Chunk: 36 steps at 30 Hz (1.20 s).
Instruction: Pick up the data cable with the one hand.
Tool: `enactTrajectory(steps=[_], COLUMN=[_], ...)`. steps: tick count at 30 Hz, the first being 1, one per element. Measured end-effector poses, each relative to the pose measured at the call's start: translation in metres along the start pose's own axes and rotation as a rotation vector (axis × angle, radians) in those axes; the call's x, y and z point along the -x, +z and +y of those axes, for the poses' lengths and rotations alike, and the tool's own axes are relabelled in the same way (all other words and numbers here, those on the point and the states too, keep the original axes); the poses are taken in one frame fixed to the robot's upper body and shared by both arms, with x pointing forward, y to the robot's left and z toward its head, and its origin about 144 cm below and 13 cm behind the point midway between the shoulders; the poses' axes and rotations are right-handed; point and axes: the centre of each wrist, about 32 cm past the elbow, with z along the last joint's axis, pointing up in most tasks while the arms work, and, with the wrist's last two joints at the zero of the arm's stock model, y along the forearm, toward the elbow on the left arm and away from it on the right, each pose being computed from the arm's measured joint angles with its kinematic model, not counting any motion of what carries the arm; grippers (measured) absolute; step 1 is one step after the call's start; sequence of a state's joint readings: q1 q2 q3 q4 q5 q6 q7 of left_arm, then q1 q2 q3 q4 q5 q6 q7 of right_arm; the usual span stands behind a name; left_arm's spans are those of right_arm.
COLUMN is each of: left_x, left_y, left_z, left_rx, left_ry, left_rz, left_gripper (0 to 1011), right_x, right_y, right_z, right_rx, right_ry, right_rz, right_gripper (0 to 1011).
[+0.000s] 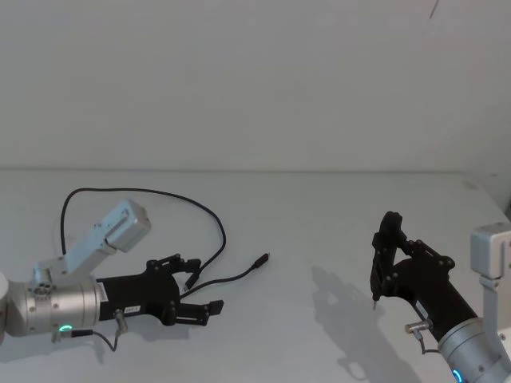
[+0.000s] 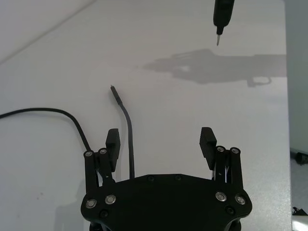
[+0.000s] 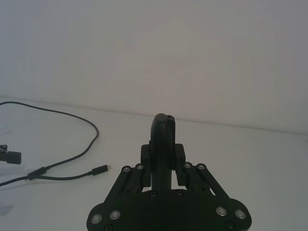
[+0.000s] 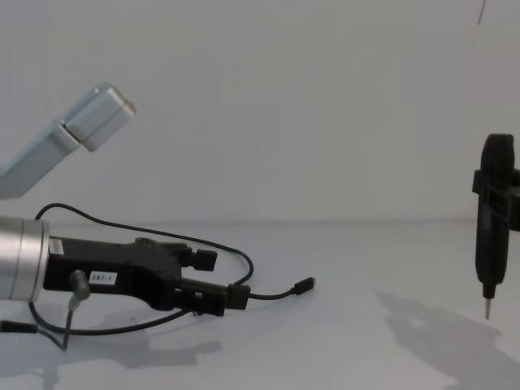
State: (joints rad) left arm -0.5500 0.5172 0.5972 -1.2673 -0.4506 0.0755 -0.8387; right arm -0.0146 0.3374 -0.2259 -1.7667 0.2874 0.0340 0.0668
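Silver wrist point(image 1: 56, 307) sits low at the near left corner of the head view. Off it the left gripper point(image 1: 201, 289) lies level over the white table point(image 1: 319, 215), fingers spread wide. The data cable point(image 1: 219, 227) loops out from beside that wrist, arcs toward the table's far edge and swings back between the two fingers. Its plug point(image 1: 262, 260) ends just beyond them. From there it's wide bare table across to the right gripper point(image 1: 375, 291) at the near right, fingers closed on a black tool, its thin pin tip pointing down.

On to the left wrist view: both fingers point(image 2: 208, 142) are well apart, and the cable point(image 2: 130, 144) runs through the gap, hugging one finger. Whether it touches is too close to call. The table's side edge shows past the far pin tip.

Right wrist view: linkage folded in, fingers clamped on the black tool, with the cable point(image 3: 91, 137) and plug point(image 3: 100, 170) well off on open table.

Chest view: the left gripper point(image 4: 213, 280) is low, its "297-1" label point(image 4: 101, 278) facing us. The plug point(image 4: 305, 284) lies just ahead of it, and the right gripper point(image 4: 486, 296) hangs above the surface by the right edge.
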Motion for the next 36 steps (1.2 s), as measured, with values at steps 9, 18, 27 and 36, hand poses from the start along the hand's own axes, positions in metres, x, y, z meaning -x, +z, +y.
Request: enactTrajectory(steps=[9,18,27,36], left_x=[0.001,0.0,0.0,-0.002], left_y=[-0.004,-0.009,-0.013,-0.016], left_z=[-0.004,-0.011,-0.018,-0.023], left_rx=[-0.029,-0.049,-0.056,-0.058], left_ry=[0.015,0.034,0.049,0.061], left_rz=[0.007,0.012,0.018,0.022], left_gripper=[1001,1001,856,612], right_x=[0.0,0.0,0.0,0.0], right_y=[0.0,0.0,0.0,0.0], right_z=[0.0,0.0,0.0,0.0], right_rx=[0.0,0.0,0.0,0.0], right_ry=[0.0,0.0,0.0,0.0], right_rz=[0.0,0.0,0.0,0.0], right_gripper=[279,279,279,279])
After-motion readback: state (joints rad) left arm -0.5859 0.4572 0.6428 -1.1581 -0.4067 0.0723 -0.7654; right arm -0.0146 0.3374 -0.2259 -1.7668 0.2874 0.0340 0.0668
